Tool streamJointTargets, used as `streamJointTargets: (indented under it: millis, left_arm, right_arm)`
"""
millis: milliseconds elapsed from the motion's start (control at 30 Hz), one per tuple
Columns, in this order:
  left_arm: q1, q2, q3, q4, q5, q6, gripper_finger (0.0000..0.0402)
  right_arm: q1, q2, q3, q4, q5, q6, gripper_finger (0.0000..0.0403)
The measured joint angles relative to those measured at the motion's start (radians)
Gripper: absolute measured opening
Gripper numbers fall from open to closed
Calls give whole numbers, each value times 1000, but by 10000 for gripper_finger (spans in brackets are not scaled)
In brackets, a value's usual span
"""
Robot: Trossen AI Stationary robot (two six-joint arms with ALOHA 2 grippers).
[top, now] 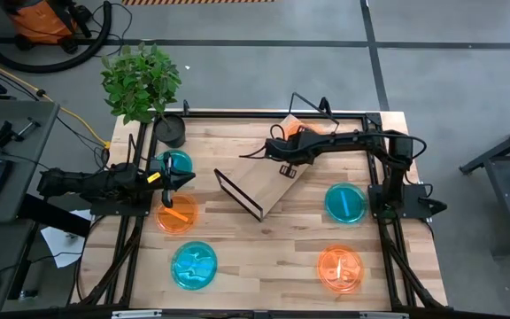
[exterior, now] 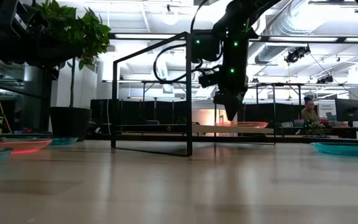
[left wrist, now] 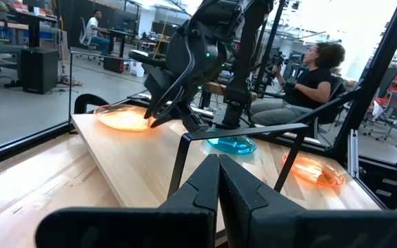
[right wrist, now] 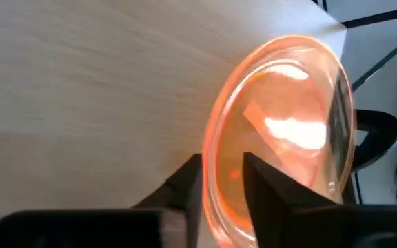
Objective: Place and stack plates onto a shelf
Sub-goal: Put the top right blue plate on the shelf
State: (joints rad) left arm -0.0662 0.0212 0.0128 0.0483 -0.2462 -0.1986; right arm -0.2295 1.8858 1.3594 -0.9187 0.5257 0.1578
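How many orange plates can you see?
3. One orange plate sits on the shelf at the right pincer, one lies by the left pincer, one lies near the table's front right.

on the pale wood-grain shelf [top: 273,182] with black wire ends lies a glowing orange plate [right wrist: 281,131]. beside the shelf on the butcher-block desk [top: 264,248]: two orange plates [top: 177,215] [top: 340,268], three cyan-blue plates [top: 194,264] [top: 345,203] [top: 176,163].
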Motion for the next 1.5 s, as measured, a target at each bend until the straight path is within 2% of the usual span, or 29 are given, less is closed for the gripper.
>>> streamJointTargets:
  millis: [133, 300, 533, 600, 733, 867, 967, 1100, 1200, 1500]
  left_arm:
    - [0, 0, 0, 0, 0, 0, 1]
    - [0, 0, 0, 0, 0, 0, 1]
    - [0, 0, 0, 0, 0, 0, 1]
    - [0, 0, 0, 0, 0, 0, 1]
    - [0, 0, 0, 0, 0, 0, 1]
    - [0, 0, 0, 0, 0, 0, 1]
    - [0, 0, 0, 0, 0, 0, 1]
    - [0, 0, 0, 0, 0, 0, 1]
    - [0, 0, 0, 0, 0, 0, 1]
    - [0, 0, 0, 0, 0, 0, 1]
  right_arm:
    - [0, -1, 0, 10, -61, 2, 145]
    - [0, -54, 0, 24, -131, 4, 179]
    - [27, -268, -4, -32, -264, 69, 185]
    - [46, -352, -48, -9, -310, 114, 185]
    - [111, -539, -245, 60, -356, 324, 185]
    - [220, -695, -443, 78, -390, 664, 185]
    - [320, -748, -547, 76, -393, 907, 185]
    - [426, -719, -622, 97, -403, 1158, 185]
    - [464, -641, -627, 104, -408, 1268, 185]
    - [472, -352, -529, 29, -379, 1370, 185]
